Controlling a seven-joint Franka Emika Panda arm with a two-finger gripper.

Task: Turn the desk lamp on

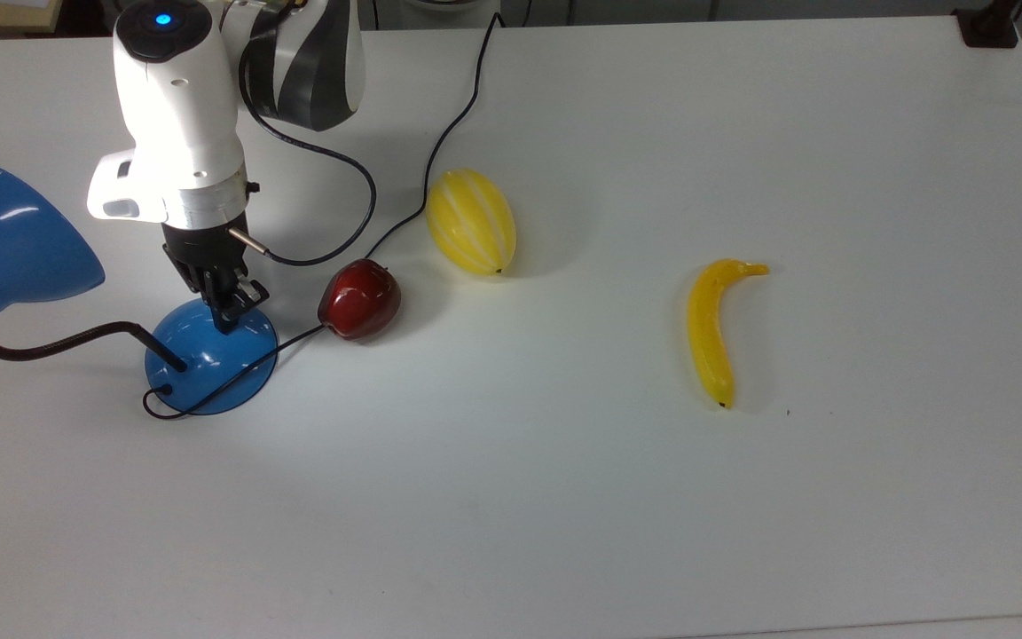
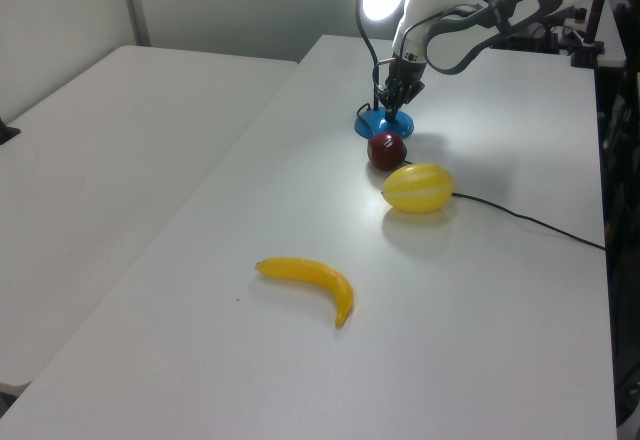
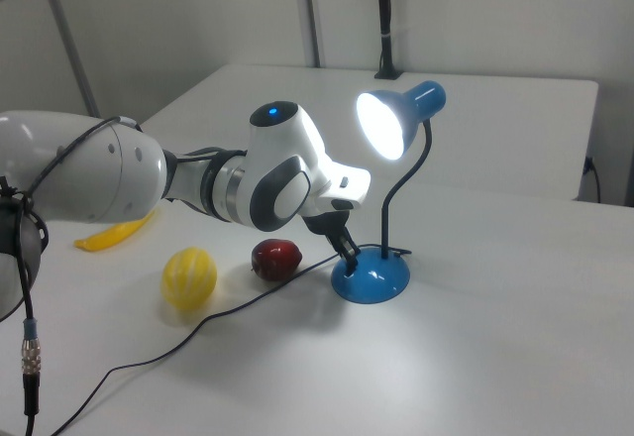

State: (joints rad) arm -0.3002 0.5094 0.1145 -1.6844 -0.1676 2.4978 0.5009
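**Lamp lit, gripper parked on the base**

So the desk lamp (image 1: 209, 355) sat near the top view's left edge of the white table (image 1: 564, 497), and the bulb was glowing bright inside the cone shade (image 3: 394, 119). Its bendy neck (image 3: 408, 193) rose from the domed base and curved over, so the shade's open mouth faced toward the right view's left, over the fruit side of the table. The gripper (image 1: 225, 312) came down onto the far side of the base, fingertips touching the dome; the jaws were pinched together.

Around it: a dark red apple (image 1: 360, 299) just beside the base on the top view's right, with the lamp's black cord (image 1: 440, 142) running under or right past it. A yellow striped melon (image 1: 471, 222) lay near the apple, long axis roughly front to back. The banana (image 1: 711, 330) was well apart, further to the top view's right.
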